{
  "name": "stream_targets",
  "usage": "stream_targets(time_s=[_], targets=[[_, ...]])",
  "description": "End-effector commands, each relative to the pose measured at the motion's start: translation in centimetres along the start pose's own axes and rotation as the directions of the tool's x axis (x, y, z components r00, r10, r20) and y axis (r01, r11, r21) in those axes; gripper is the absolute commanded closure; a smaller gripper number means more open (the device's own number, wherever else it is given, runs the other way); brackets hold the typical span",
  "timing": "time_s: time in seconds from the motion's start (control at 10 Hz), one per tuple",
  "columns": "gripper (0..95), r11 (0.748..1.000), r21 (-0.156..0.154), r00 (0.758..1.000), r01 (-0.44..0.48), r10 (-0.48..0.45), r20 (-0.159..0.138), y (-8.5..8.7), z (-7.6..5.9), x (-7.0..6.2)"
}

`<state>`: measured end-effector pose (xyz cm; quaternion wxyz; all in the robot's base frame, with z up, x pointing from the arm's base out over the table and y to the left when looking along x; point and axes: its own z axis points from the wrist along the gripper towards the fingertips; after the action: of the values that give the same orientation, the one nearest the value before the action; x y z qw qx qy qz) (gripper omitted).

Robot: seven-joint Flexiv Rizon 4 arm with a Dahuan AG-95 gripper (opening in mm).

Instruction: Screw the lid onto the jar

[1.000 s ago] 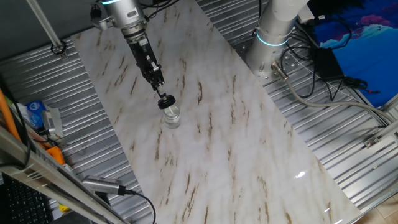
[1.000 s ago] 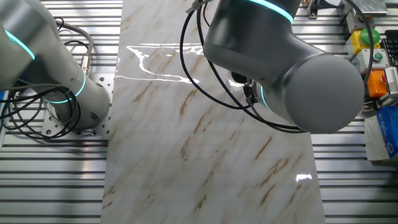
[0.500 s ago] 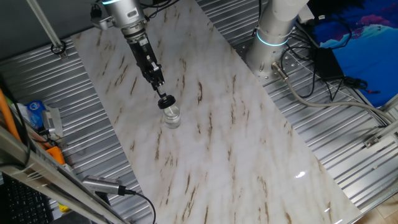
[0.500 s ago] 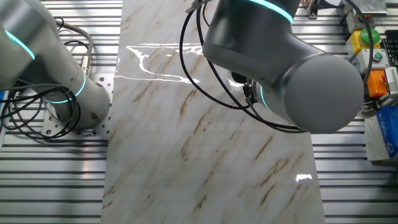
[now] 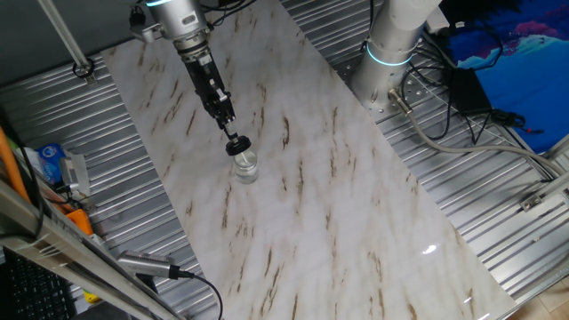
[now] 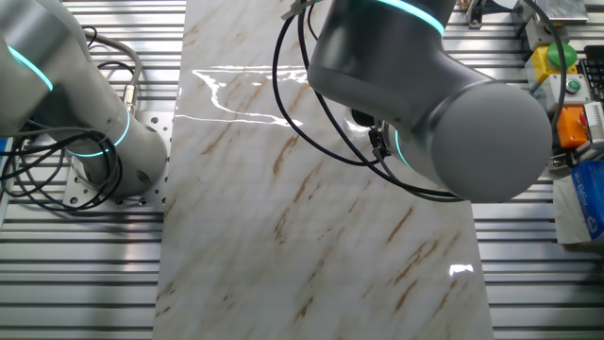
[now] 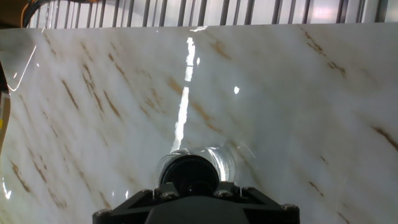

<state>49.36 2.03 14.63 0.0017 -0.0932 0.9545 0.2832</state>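
Observation:
The jar (image 5: 245, 166), small and of clear glass, stands upright on the marble tabletop (image 5: 320, 213) left of its middle. The black lid (image 5: 240, 145) is just above the jar's mouth. My gripper (image 5: 234, 138) reaches down from the upper left and is shut on the lid. In the hand view the lid (image 7: 189, 172) fills the space just ahead of the gripper (image 7: 193, 186), with the jar's glass wall (image 7: 227, 160) showing around it. In the other fixed view my arm (image 6: 444, 104) hides both jar and lid.
A second robot's base (image 5: 391, 53) with cables (image 5: 444, 116) stands off the tabletop's far right edge. A metal post (image 5: 67, 40) rises at the top left. A blue packet (image 5: 49, 160) and a hand tool (image 5: 147, 265) lie on the ribbed metal at left.

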Motion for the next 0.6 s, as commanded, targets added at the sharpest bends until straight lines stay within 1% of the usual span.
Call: stream_targets(time_s=[0.1, 0.5, 0.6], targets=[[57.0, 1.000, 0.000, 1.000, 0.000, 0.000, 0.000, 0.0, 0.0, 0.0], [57.0, 1.000, 0.000, 1.000, 0.000, 0.000, 0.000, 0.0, 0.0, 0.0], [57.0, 0.999, -0.006, 0.999, -0.034, 0.034, 0.004, 0.1, 1.0, -0.3]])
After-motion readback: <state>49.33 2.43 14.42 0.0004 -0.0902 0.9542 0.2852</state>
